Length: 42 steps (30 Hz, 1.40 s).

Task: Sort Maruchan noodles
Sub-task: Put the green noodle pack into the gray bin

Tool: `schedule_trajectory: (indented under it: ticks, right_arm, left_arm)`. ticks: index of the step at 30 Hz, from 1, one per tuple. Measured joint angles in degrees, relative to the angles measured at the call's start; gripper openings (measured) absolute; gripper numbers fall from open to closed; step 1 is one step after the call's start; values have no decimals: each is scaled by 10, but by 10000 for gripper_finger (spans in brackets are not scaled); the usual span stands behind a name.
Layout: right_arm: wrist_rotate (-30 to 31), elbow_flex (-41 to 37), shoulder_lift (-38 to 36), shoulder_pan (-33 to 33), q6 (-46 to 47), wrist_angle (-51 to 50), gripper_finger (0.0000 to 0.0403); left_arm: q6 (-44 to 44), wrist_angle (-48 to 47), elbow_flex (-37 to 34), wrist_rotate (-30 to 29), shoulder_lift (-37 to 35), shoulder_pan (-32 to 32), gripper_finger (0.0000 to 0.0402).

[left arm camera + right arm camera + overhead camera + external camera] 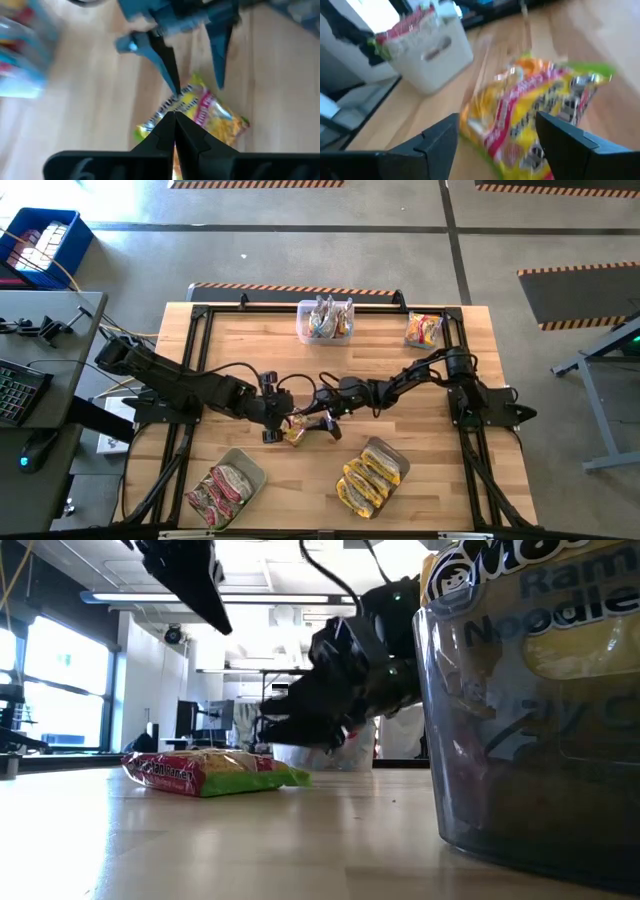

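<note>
Two grippers are met over the middle of the wooden table (240,360), just near of its centre, with one yellow-and-pink noodle packet (294,430) below them. The left gripper (283,428) is reached in from the left side, and its fingers (165,132) are pressed fully together on nothing, well above the packet, so the packet (205,112) is lying loose on the table. The right gripper (325,423) is brought in from the right side with its jaws spread wide; in the right wrist view the packet (530,115) is seen between the two dark fingers (437,137), which are not closed on it, and whether they touch it cannot be told.

Three tubs are set on the table. One tub (325,320) at the far edge is filled with silvery packets. One tub (228,488) at the near left is filled with pink-red packets, and one tub (372,477) at the near right is filled with yellow-orange packets. One loose packet (423,329) is left lying at the far right, well apart from both grippers.
</note>
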Motion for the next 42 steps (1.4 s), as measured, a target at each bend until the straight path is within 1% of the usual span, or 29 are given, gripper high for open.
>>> schedule_trajectory:
  ticks: [4,7,10,13,17,21,24,31,35,38,40,42]
  right_arm:
    - [-33,-4,-14,0,-4,-30,214]
    - [-55,-12,-36,0,-15,-71,184]
    - [-64,-24,-69,2,-29,-117,168]
    - [-61,-42,-110,3,-48,-169,166]
    - [-46,-57,-156,4,-64,-222,175]
    - [-34,-73,-194,4,-76,-244,186]
    - [-30,-82,-212,4,-79,-247,190]
    - [-24,-84,-217,6,-80,-262,190]
    - [-8,-84,-217,11,-84,-270,190]
    - [7,-84,-217,15,-95,-281,190]
    - [24,-84,-217,15,-95,-287,190]
    - [35,-84,-217,15,-94,-293,190]
  left_arm:
    - [0,8,-37,62,23,32,17]
    - [2,42,-73,117,35,64,43]
    - [18,93,-111,162,44,94,75]
    - [36,140,-133,193,44,121,109]
    - [73,178,-140,236,44,155,147]
    - [113,181,-140,263,53,192,171]
    - [129,174,-140,296,67,221,181]
    - [153,180,-140,371,120,260,184]
    - [175,199,-137,436,150,266,180]
    - [189,212,-137,448,160,264,155]
    - [201,220,-138,461,161,264,124]
    - [215,229,-138,488,162,264,83]
